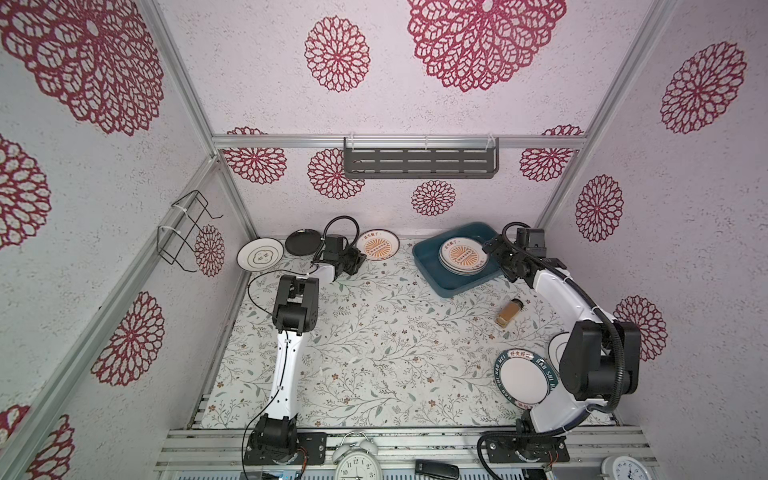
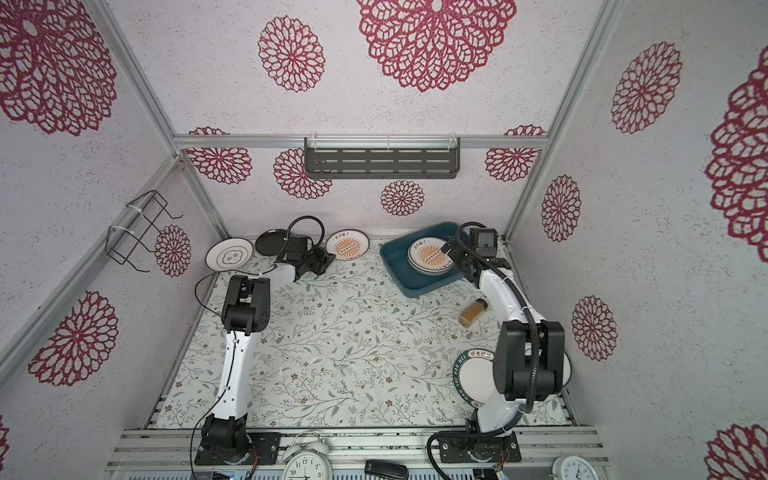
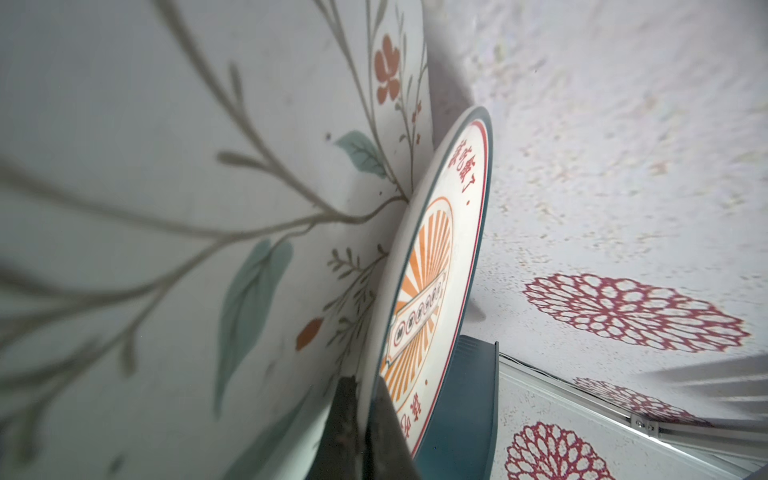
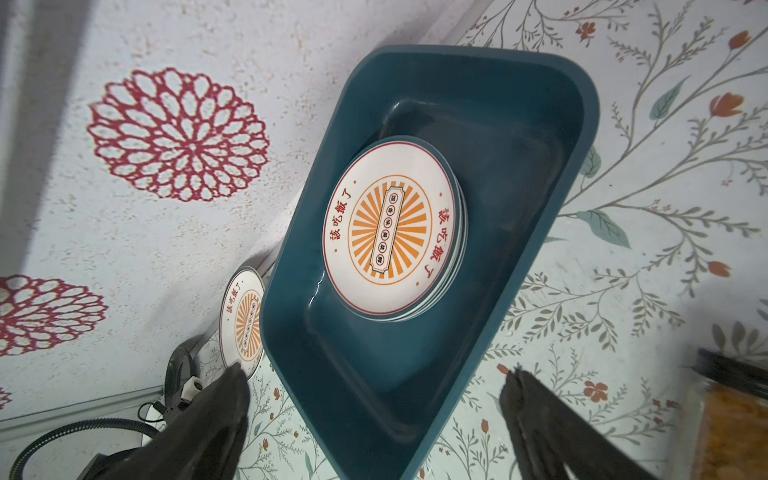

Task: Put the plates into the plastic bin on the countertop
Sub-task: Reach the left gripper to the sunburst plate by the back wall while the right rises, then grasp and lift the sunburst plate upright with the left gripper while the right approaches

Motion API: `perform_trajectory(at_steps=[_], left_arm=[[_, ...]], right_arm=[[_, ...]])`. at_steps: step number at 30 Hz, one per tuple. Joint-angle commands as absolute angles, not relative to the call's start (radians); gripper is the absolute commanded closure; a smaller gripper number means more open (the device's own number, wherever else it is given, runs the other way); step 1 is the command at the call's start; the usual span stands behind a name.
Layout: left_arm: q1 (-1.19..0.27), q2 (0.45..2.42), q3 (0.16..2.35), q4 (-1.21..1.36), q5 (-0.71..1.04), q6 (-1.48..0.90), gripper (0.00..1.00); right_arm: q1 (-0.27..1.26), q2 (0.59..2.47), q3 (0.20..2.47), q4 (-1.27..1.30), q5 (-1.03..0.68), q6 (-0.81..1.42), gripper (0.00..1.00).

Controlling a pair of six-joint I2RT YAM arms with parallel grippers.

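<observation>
My left gripper (image 3: 365, 384) is shut on the near rim of a white plate with an orange sunburst (image 3: 432, 257), which lies low on the countertop (image 1: 374, 340) by the back wall (image 1: 379, 245). The teal plastic bin (image 1: 428, 259) at the back right holds a stack of plates (image 1: 462, 256) with a sunburst plate (image 4: 390, 228) on top. My right gripper (image 4: 374, 374) hangs open over the bin's near right rim (image 1: 492, 249), holding nothing. A black plate (image 1: 303, 242) and a cloud-outline plate (image 1: 260, 254) sit at the back left. A teal-lettered plate (image 1: 521, 380) lies at the front right.
A spice jar (image 1: 509, 312) lies on its side in front of the bin. Another plate (image 1: 555, 349) is mostly hidden behind the right arm. A grey slotted shelf (image 1: 420, 158) hangs on the back wall and a wire rack (image 1: 187, 232) on the left wall. Clocks (image 1: 357, 461) stand along the front rail.
</observation>
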State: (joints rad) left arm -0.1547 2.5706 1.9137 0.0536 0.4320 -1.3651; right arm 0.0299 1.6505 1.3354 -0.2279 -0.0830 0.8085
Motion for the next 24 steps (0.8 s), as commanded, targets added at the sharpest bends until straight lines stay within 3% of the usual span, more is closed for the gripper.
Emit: perform_trajectory(at_steps=[1, 10, 20, 24], left_arm=[[-0.156, 2.402, 1.847, 0.093, 0.406, -1.314, 1.00], [-0.180, 2.099, 1.600, 0.064, 0.425, -1.224, 1.00], [-0.320, 1.902, 1.561, -0.151, 0.489, -1.100, 1.00], [-0.392, 1.842, 1.538, -0.222, 0.497, -1.046, 1.00]], right_arm=[[0.028, 1.587, 1.314, -0.228, -0.089, 0.748, 0.01], [0.026, 1.472, 1.180, -0.161, -0.277, 0.706, 0.01], [0.067, 1.358, 1.072, 0.010, -0.496, 0.791, 0.01], [0.102, 1.328, 1.032, 0.029, -0.515, 0.829, 0.07]])
